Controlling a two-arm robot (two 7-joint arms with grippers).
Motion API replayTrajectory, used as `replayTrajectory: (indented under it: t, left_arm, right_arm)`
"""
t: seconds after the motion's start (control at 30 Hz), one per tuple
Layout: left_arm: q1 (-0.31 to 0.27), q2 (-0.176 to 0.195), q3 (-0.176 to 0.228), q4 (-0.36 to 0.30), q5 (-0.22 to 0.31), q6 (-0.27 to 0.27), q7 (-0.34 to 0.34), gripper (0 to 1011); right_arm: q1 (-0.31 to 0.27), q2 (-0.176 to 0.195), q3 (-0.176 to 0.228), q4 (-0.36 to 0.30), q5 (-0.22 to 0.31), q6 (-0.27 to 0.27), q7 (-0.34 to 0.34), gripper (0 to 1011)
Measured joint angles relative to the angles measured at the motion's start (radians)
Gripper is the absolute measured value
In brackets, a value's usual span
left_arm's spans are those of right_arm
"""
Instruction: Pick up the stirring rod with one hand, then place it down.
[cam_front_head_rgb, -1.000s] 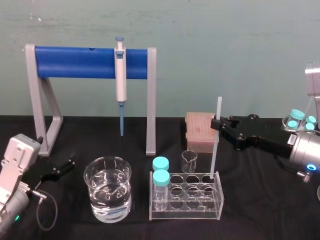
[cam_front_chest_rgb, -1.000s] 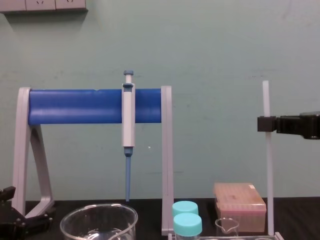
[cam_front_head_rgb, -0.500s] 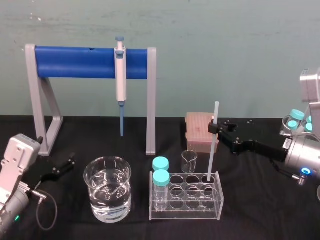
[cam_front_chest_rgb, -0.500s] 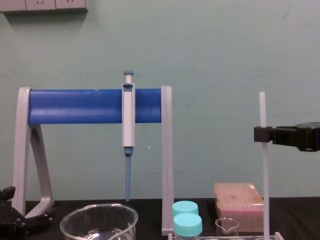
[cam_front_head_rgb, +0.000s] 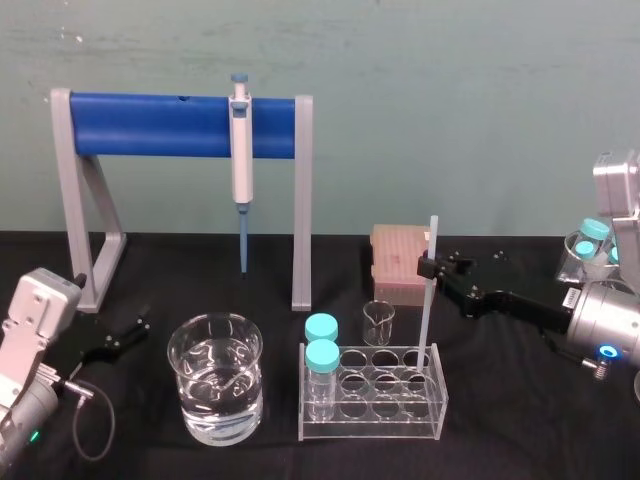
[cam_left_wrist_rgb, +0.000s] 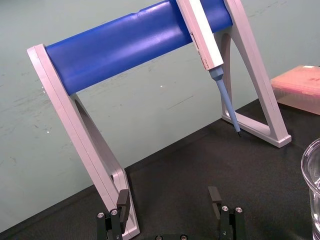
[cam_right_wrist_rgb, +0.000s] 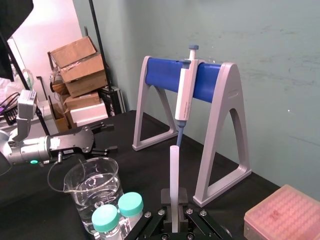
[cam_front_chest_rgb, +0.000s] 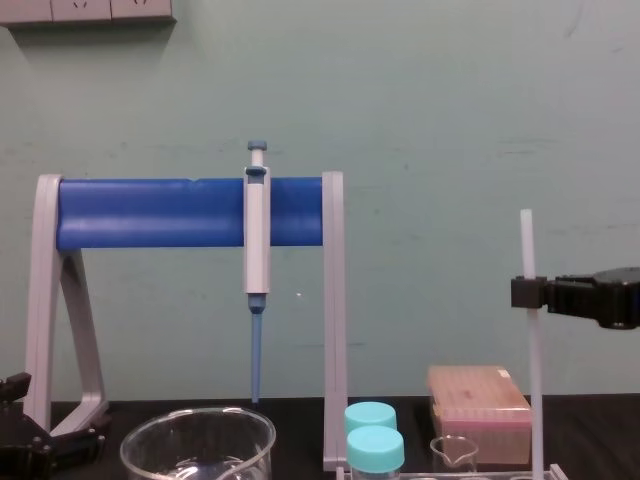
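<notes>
Jaws clamped on the stirring rod (cam_front_head_rgb: 426, 300), the right gripper (cam_front_head_rgb: 428, 265) is easing it lower into the far right hole of the tube rack (cam_front_head_rgb: 372, 422), set-down apparently close, while the left gripper (cam_front_head_rgb: 118, 338) is idling, jaws apart, near left.

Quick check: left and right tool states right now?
Left tool: open, holding nothing.
Right tool: shut on the stirring rod, which stands upright.

The table (cam_front_head_rgb: 520, 425) right of the tube rack (cam_front_head_rgb: 380, 420) is free; the upright stirring rod (cam_front_head_rgb: 425, 310), small beaker (cam_front_head_rgb: 378, 322) and pink tip box (cam_front_head_rgb: 395, 265) block its back side.
</notes>
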Motion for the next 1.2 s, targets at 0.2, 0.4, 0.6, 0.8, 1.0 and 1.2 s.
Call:
replayTrajectory:
  t: [0.2,0.4,0.6,0.8,1.0,1.2]
  left_arm:
    - [0.000,0.000,0.000,0.000,0.000,0.000,0.000,1005]
    - [0.000,0.000,0.000,0.000,0.000,0.000,0.000,1005]
    - [0.000,0.000,0.000,0.000,0.000,0.000,0.000,1005]
    - [0.000,0.000,0.000,0.000,0.000,0.000,0.000,1005]
    - [0.000,0.000,0.000,0.000,0.000,0.000,0.000,1005]
    - [0.000,0.000,0.000,0.000,0.000,0.000,0.000,1005]
  right_arm:
    - [-0.005,-0.013,-0.002,0.022,-0.002,-0.014,0.016,70]
    - [-0.009,-0.024,-0.003,0.038,-0.006,-0.029,0.025,70]
    - [-0.014,-0.038,-0.004,0.062,-0.017,-0.057,0.039,70]
    - [-0.017,-0.048,-0.004,0.079,-0.031,-0.082,0.047,70]
    - [-0.019,-0.060,-0.002,0.101,-0.046,-0.105,0.058,70]
    - [-0.019,-0.073,0.000,0.122,-0.051,-0.115,0.070,70]
